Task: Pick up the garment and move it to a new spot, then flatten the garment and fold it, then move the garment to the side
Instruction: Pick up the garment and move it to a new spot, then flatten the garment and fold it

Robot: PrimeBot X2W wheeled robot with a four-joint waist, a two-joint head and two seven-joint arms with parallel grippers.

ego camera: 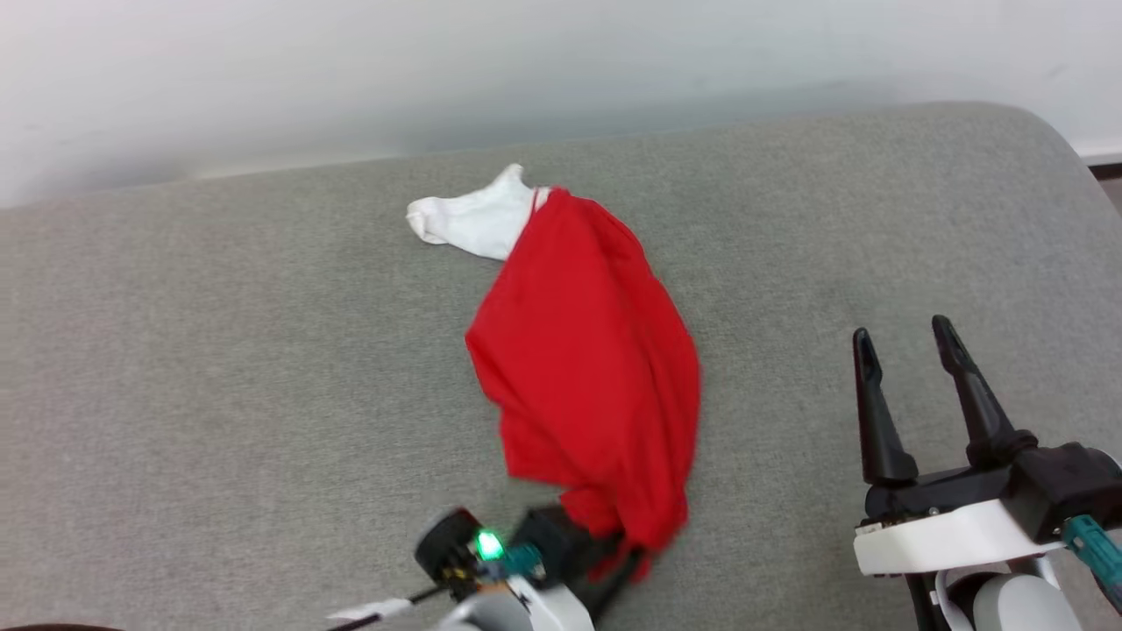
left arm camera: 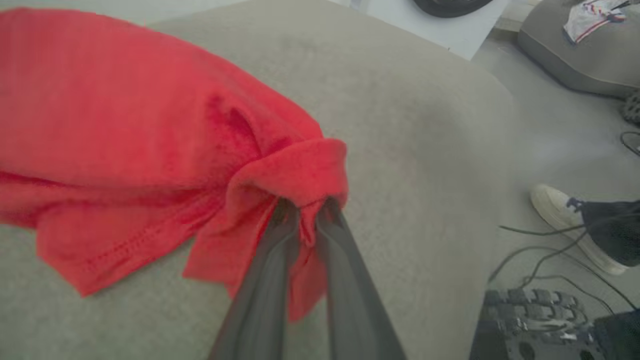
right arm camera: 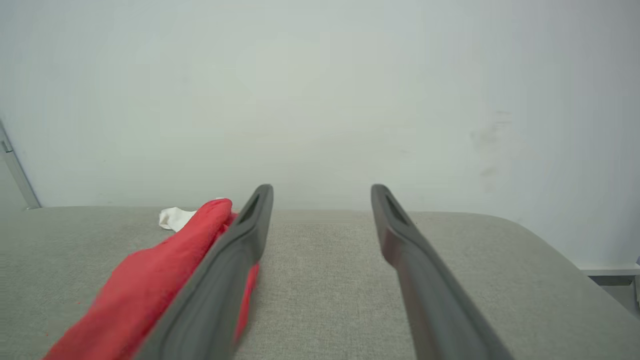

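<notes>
The 2 fingers (left arm camera: 260,300) of my left gripper (left arm camera: 306,212) are closed on a bunched fold of the garment (ego camera: 587,368). The red cloth wraps over both tips, and a small flap hangs down between them. My right gripper (ego camera: 903,333) holds nothing. Its 2 fingers (ego camera: 874,412) stand apart with a wide gap, above the grey cushion (ego camera: 219,350), well to the right of the garment.

The garment is bright red and crumpled into 1 long loose bundle with many soft folds. It stretches across the middle of the cushion, from my left gripper at the near edge to the far side. At the far end 1 short white sleeve (ego camera: 473,223) lies flat on the cushion and points to the left. In the left wrist view a stitched red hem (left arm camera: 115,255) hangs beside my fingers, with a shadow under it on the cushion. The picture there is a little blurred, so I cannot tell if this near end touches the cushion.

Behind the cushion is a pale wall (right arm camera: 320,100). On the floor beside the cushion I see a person's white shoe (left arm camera: 560,215) and some dark cables (left arm camera: 540,260).
</notes>
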